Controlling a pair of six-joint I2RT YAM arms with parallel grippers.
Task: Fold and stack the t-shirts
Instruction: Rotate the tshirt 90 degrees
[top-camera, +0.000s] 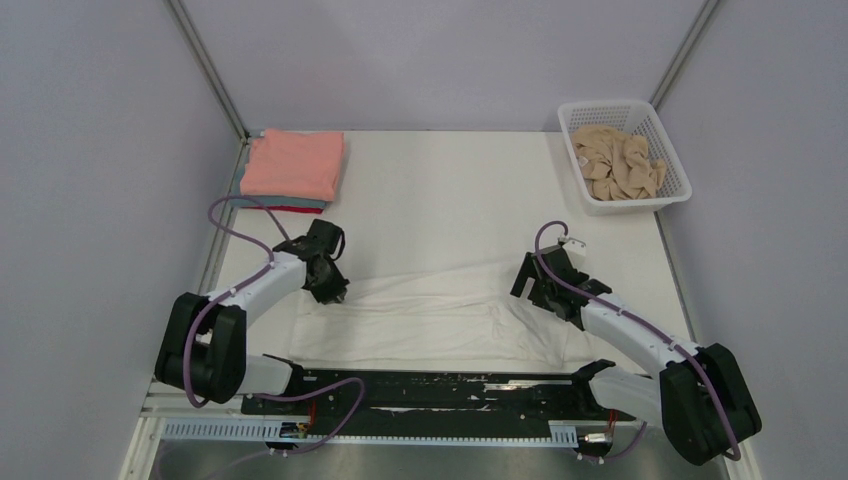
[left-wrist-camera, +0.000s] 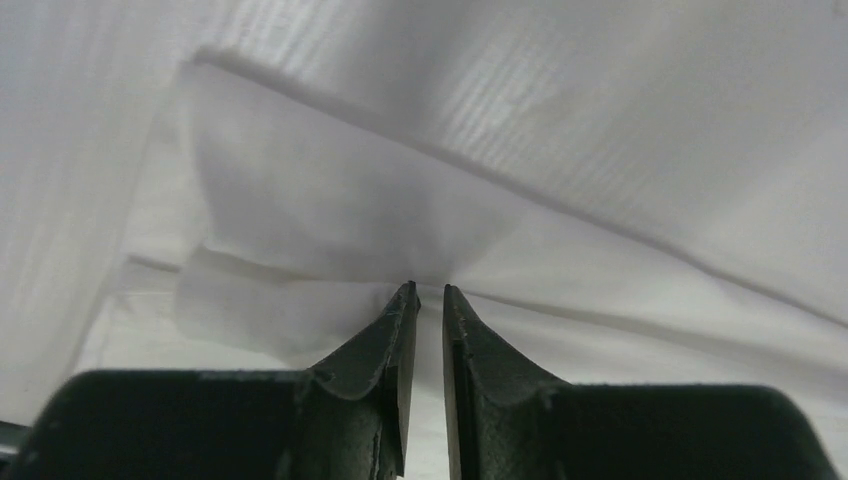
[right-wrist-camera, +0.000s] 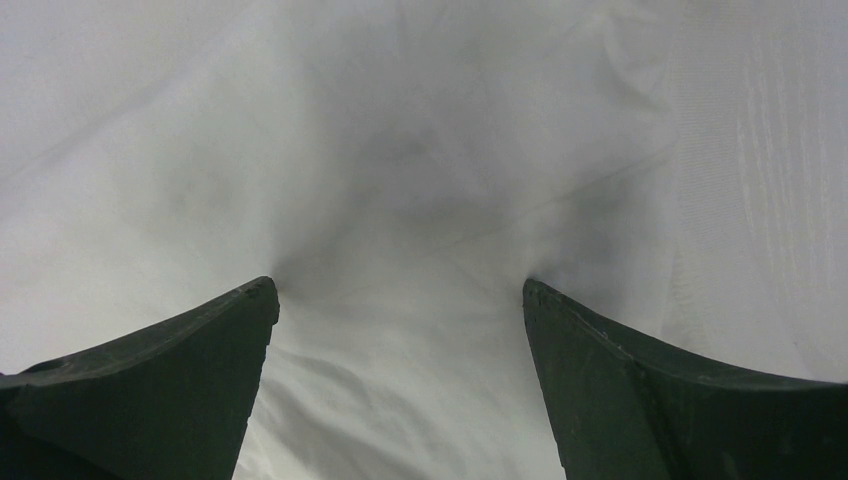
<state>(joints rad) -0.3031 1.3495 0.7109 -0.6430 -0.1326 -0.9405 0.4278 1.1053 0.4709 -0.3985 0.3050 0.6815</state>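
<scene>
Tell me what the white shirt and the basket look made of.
White t-shirt: soft matte cloth, probably a cotton knit; it wrinkles and shows fine ribbing up close. Basket: seemingly rigid white plastic, with open mesh walls.

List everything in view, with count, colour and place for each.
white t-shirt: one, white, spread flat across the table's near middle
folded t-shirts: three stacked, salmon-pink over teal and red, far-left corner
tan t-shirt: one, tan, crumpled in the basket
mesh basket: one, white, far-right corner
table: one, white
left gripper: one, black, fingers slightly apart, over the white t-shirt's far-left corner
right gripper: one, black, fingers open, on the shirt's right end
</scene>
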